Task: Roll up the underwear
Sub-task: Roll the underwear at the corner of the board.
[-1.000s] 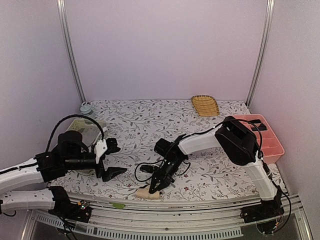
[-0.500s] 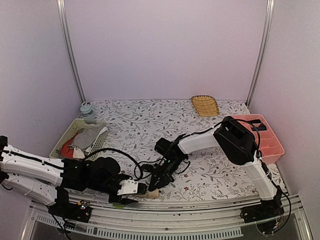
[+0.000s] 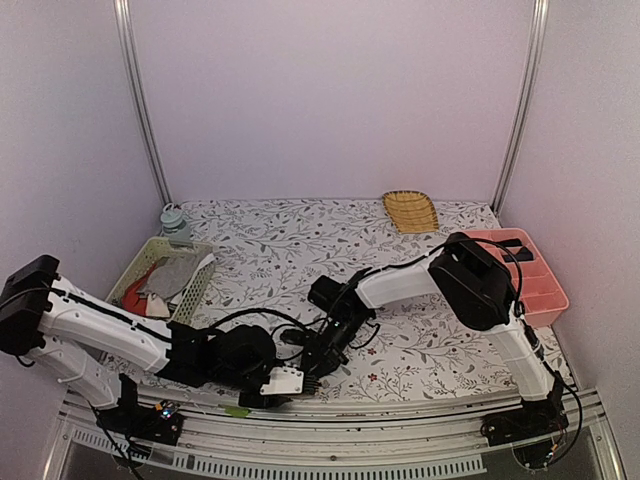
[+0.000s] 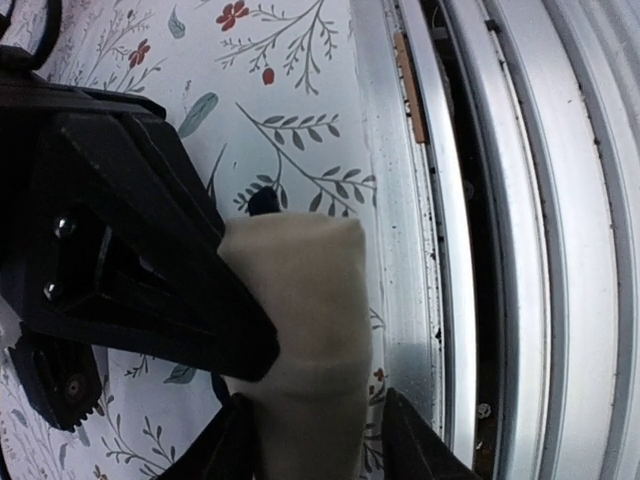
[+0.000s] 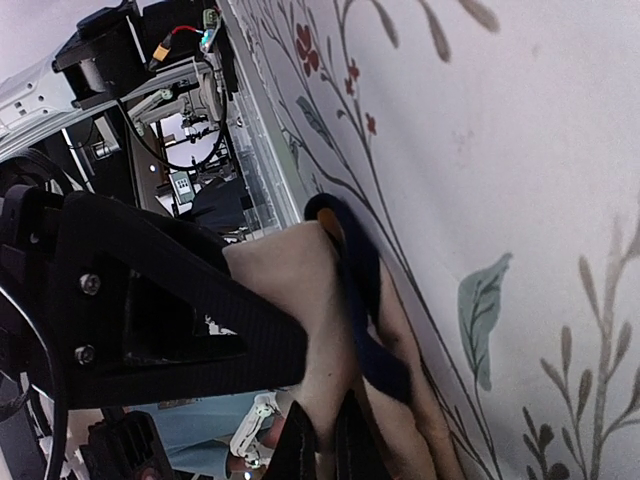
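Observation:
A beige underwear (image 4: 300,300) with black edging (image 5: 365,300) lies rolled at the table's near edge, next to the metal rail. My left gripper (image 4: 315,440) straddles the roll: one finger (image 4: 235,435) touches the cloth, and the other finger (image 4: 405,435) stands a sliver off it. My right gripper (image 5: 322,440) is shut on the roll's cloth from the other side, and its black body (image 4: 120,250) lies against the roll. In the top view the two grippers meet near the front edge, left gripper (image 3: 290,380) and right gripper (image 3: 318,362), and they hide the roll.
A green basket (image 3: 128,278) with grey and red cloth stands at the left. A pink tray (image 3: 552,290) sits at the right, a yellow woven dish (image 3: 410,211) at the back, a small bottle (image 3: 173,218) in the back left corner. The metal rail (image 4: 480,200) borders the roll.
My left arm has swung from beside the basket to the near edge, and its jaws have narrowed round the beige roll. The right arm has held still.

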### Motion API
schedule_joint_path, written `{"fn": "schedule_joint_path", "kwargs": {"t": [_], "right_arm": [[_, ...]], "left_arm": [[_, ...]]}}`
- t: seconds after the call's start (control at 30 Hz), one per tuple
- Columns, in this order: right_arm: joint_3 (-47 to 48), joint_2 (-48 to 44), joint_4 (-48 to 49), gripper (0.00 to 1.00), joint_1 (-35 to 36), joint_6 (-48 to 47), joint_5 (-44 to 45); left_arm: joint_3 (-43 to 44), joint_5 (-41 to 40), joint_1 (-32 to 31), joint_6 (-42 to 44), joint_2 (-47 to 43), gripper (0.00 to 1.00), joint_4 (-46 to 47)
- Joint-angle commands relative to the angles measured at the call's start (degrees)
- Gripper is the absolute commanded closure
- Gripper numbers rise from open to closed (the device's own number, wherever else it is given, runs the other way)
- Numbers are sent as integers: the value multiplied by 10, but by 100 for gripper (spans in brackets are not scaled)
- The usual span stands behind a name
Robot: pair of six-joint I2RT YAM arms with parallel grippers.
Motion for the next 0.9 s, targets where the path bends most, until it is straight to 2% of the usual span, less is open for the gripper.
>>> {"fn": "schedule_joint_path", "kwargs": {"t": [0.0,0.1,0.27,0.33,0.5,0.6,0.73,0.87], "right_arm": [[-38,55,-24,100,-9,19,141],[-41,35,-10,100,-16,15,158],[-72,-60,67,80,-61,39,218],[-96,-113,109,72,-88,49,240],[-162,-232,158,62,-138,34,319],[-231,-323,181,61,-140,4,362],[-357,-448,272,57,-131,-10,397],[-434,-543,300,52,-91,-24,447]], "left_arm": [[29,-12,-10,8,41,61,12],[45,5,-10,6,74,79,-24],[59,57,-1,2,92,94,-66],[69,83,13,2,90,96,-81],[110,175,62,8,107,100,-147],[143,232,93,15,128,100,-197],[181,305,137,18,170,100,-249],[219,376,181,25,225,99,-307]]}}
